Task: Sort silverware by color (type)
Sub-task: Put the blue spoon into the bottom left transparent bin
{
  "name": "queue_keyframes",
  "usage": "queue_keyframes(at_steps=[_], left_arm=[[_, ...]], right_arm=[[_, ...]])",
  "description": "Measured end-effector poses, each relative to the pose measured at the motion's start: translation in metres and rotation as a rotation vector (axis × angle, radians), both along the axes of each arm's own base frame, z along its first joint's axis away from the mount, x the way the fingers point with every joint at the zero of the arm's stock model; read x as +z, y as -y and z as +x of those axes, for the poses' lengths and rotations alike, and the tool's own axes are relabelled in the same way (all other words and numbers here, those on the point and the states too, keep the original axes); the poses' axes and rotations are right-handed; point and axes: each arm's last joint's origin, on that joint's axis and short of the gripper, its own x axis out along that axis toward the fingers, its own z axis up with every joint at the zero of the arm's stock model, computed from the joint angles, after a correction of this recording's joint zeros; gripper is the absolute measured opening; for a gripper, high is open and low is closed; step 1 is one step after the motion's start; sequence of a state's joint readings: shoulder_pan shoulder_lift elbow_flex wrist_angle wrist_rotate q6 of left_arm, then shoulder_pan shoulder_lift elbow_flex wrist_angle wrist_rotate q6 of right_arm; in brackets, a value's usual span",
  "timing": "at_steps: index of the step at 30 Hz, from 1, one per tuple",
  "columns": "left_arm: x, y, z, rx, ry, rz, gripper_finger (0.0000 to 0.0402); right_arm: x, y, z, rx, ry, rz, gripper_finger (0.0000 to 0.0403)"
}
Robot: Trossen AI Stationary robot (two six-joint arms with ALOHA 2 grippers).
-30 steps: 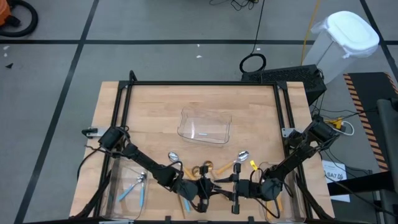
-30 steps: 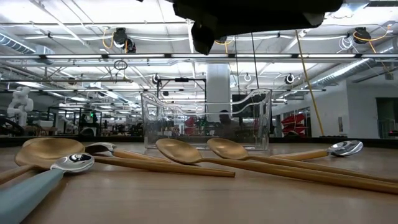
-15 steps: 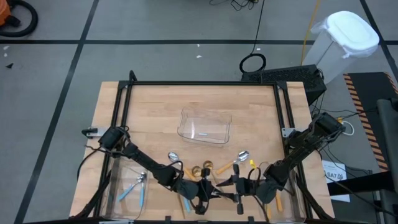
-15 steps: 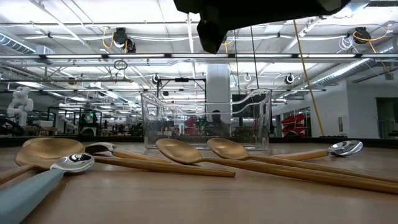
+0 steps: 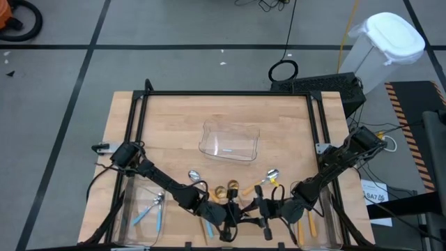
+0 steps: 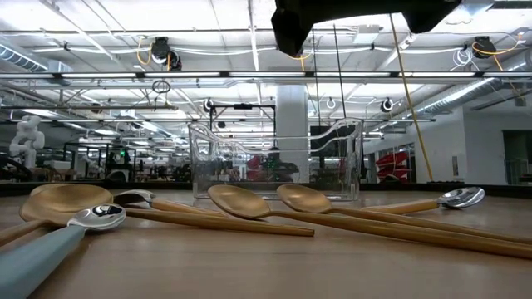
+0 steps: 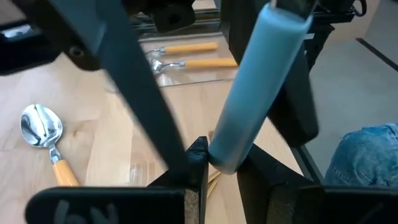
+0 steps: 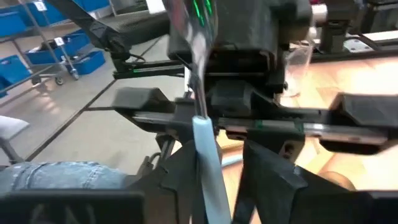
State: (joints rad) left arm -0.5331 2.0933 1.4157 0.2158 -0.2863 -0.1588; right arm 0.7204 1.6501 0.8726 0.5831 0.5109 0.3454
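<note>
The blue-handled spoon (image 7: 261, 87) sits at the near middle of the worktop (image 5: 174, 118), gripped in the left pincer (image 5: 230, 222). The right pincer (image 5: 261, 211) has moved left to it, fingers open around the spoon: probably a handover, not completed.

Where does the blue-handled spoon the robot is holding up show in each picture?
High: too small to make out, by the left hand, front edge.
Low: not in it.
Left wrist: blue-handled spoon at centre, pinched.
Right wrist: centre, upright.
Shared landmark: wooden table.
</note>
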Motion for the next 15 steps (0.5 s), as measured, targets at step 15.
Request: queue_keyframes(at_steps=[15], left_arm=[[0.0003, 0.0036, -0.0032, 0.103, 0.018, 0.008, 0.0163]], right_arm=[[0.0088, -0.0011, -0.0004, 0.018, 0.069, -0.021, 0.0023]])
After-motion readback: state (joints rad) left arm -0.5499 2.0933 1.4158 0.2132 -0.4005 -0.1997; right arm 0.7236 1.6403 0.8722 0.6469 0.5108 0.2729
